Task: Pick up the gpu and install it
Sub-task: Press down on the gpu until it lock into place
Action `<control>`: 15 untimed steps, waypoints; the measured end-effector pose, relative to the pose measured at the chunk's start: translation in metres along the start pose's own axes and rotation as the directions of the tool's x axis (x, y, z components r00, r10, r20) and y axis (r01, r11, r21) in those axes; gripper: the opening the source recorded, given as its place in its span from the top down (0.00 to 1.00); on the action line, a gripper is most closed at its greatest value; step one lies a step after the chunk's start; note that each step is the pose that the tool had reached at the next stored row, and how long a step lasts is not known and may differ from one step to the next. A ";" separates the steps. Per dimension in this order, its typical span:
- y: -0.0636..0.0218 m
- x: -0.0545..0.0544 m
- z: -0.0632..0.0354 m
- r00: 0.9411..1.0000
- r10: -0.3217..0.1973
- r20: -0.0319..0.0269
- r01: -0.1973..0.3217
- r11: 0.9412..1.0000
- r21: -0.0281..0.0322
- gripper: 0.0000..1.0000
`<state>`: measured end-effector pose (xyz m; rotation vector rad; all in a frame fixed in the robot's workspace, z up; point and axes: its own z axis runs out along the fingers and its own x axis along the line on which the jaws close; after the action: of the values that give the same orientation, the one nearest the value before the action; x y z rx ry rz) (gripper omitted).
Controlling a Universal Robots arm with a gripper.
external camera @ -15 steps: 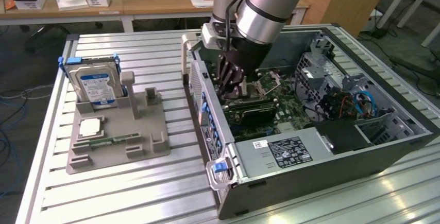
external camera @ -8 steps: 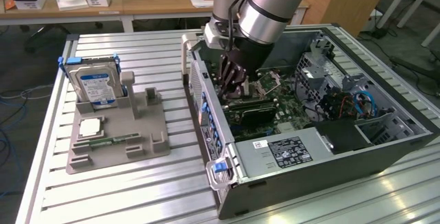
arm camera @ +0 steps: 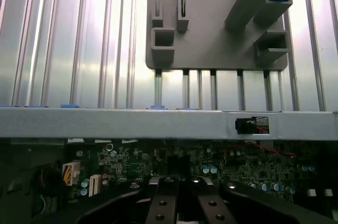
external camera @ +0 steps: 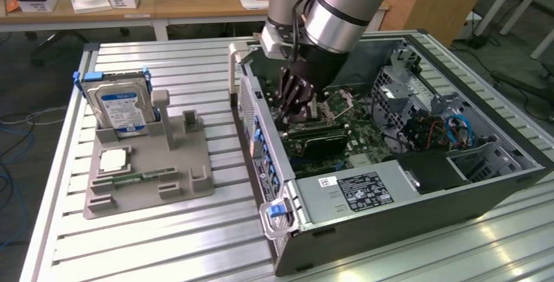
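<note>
I see my black multi-link gripper [external camera: 294,110] lowered inside the open dark-grey metal computer case [external camera: 416,214], with its fingers pressed together. Their tips sit at the green motherboard [external camera: 351,136], right at the upper edge of the gpu [external camera: 316,141], a thin dark flat card standing on edge across the board beside the square silver processor socket [external camera: 336,105]. I cannot tell whether the fingers actually pinch the card or only touch it. In the wrist view the gripper [arm camera: 178,216] shows as matte black links with round rivets, closed up against each other over the motherboard [arm camera: 158,163], which is studded with small silver-topped capacitors.

The case lies on its side on a ribbed aluminium table [external camera: 173,230] with long parallel grooves and a bright sheen. On the exterior view's left of the case sits a grey plastic fixture tray [external camera: 147,178] with blocky upright posts. A silver hard drive with a blue label [external camera: 121,107] stands upright in blue rails at the tray's far end. A small square silver chip [external camera: 114,159] lies flat on the tray, and a narrow green memory stick [external camera: 139,179] lies nearer the tray's front.
</note>
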<state>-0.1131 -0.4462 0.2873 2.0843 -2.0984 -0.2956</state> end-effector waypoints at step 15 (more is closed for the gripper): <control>-0.0169 0.007 -0.0066 1.000 0.002 0.000 -0.002 0.996 -0.089 0.90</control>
<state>-0.0951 -0.4533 0.2892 2.0317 -2.0475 -0.3811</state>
